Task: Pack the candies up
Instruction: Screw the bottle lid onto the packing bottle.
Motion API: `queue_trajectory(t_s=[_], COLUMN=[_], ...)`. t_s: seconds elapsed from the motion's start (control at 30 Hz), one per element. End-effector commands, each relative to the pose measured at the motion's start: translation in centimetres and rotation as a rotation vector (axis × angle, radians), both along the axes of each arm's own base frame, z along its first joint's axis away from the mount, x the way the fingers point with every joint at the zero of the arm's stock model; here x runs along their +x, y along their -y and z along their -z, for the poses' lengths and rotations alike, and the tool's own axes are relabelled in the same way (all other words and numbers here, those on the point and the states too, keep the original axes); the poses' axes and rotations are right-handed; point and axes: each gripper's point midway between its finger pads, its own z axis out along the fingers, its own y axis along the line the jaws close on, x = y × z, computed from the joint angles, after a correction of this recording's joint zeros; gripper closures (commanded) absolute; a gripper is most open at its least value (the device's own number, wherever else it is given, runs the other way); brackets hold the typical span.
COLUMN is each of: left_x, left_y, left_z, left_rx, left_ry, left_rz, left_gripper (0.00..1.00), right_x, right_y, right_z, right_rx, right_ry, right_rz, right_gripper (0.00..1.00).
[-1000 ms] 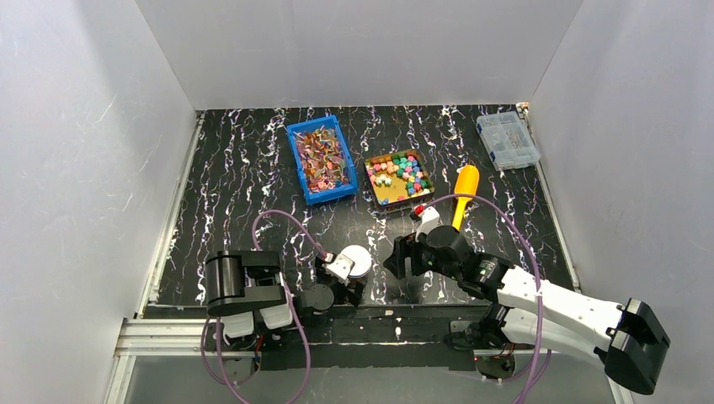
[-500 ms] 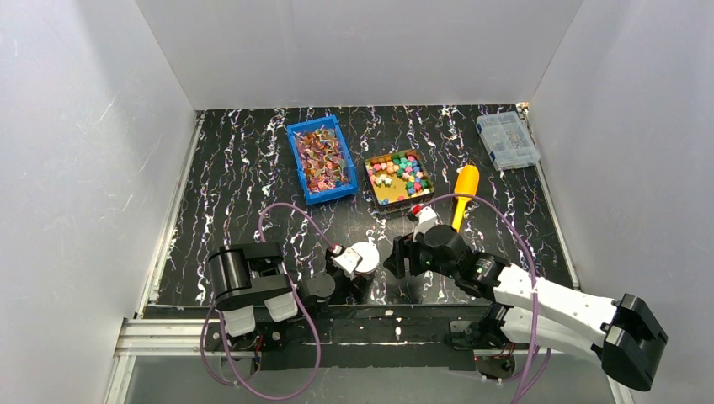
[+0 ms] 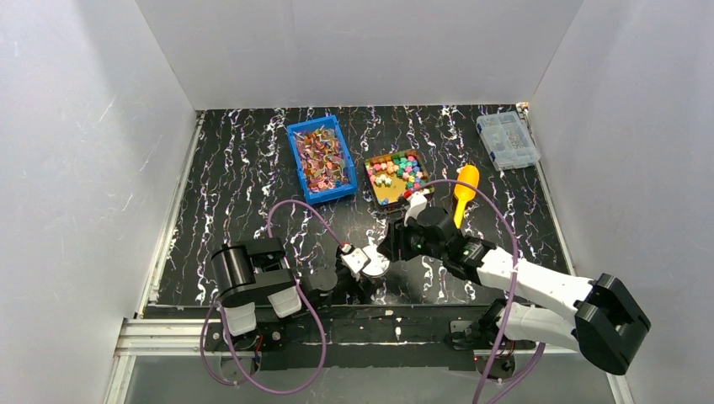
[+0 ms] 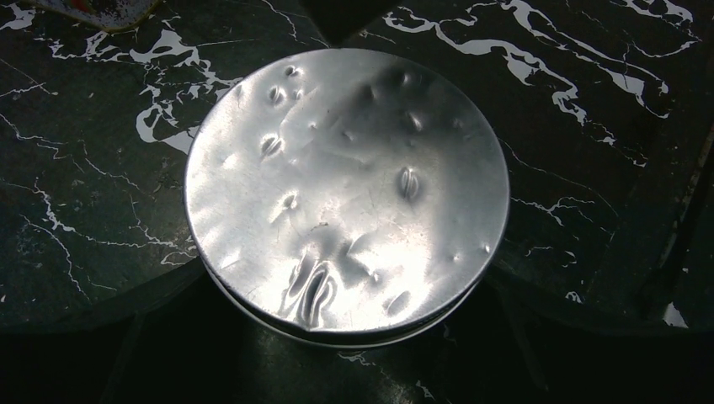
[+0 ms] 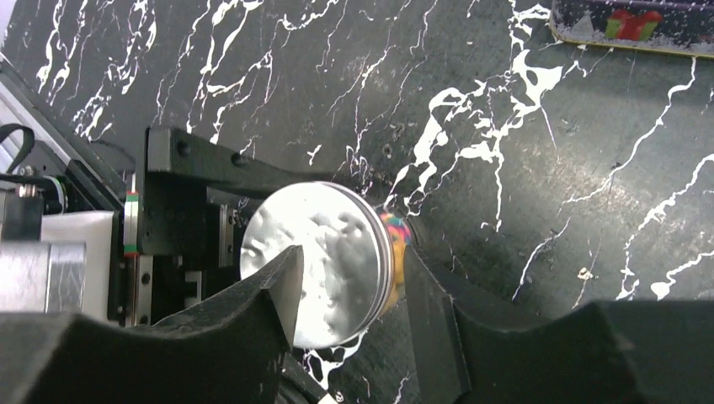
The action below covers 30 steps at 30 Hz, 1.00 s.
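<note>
The candies (image 3: 399,173), small bumpy pieces in mixed bright colours, fill a shallow gold tray (image 3: 388,198) at mid table. My left gripper (image 3: 357,271) is shut on a small round tin (image 3: 373,262) with a dented silver lid (image 4: 345,189). Its dark fingers (image 4: 126,290) flank the tin. The tin's side is brightly coloured (image 5: 394,231). My right gripper (image 3: 396,246) is open right beside the tin. In the right wrist view its fingers (image 5: 282,282) straddle the lid (image 5: 328,261), one over the lid and one at the tin's right side.
A blue bin (image 3: 338,192) of shiny foil-wrapped sweets stands left of the tray. An orange scoop (image 3: 464,187) lies right of the tray. A clear lidded box (image 3: 507,140) sits at the back right. White walls enclose the table.
My left gripper has moved the tin slightly to the right. My right gripper has moved slightly left to the tin, and its fingers now stand around it.
</note>
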Motion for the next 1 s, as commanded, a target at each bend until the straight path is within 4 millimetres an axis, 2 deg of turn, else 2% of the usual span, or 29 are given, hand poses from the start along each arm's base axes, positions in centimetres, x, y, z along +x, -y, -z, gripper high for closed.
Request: queue_trajectory(t_s=[0.0, 0.2, 0.7, 0.97], left_x=[-1.0, -1.0, -0.9, -0.7], left_y=[-0.2, -0.4, -0.1, -0.1], left_z=[1.8, 2.0, 2.5, 2.6], left_rx=[0.061, 0.067, 0.072, 0.073], left_ry=[-0.032, -0.036, -0.048, -0.053], left_rz=[0.048, 0.045, 0.043, 0.027], left_gripper=[0.47, 0.47, 0.48, 0.48], right_x=[1.8, 2.2, 0.3, -0.7], right_y=[-1.7, -1.9, -1.2, -0.3], right_z=[-2.6, -1.4, 1.1, 1.6], right_rx=[0.070, 0.061, 0.045, 0.027], right_ry=[0.049, 0.016, -0.063, -0.085], right_rz=[-0.034, -0.051, -0.089, -0.092], right_gripper=[0.47, 0.58, 0.67, 0.75])
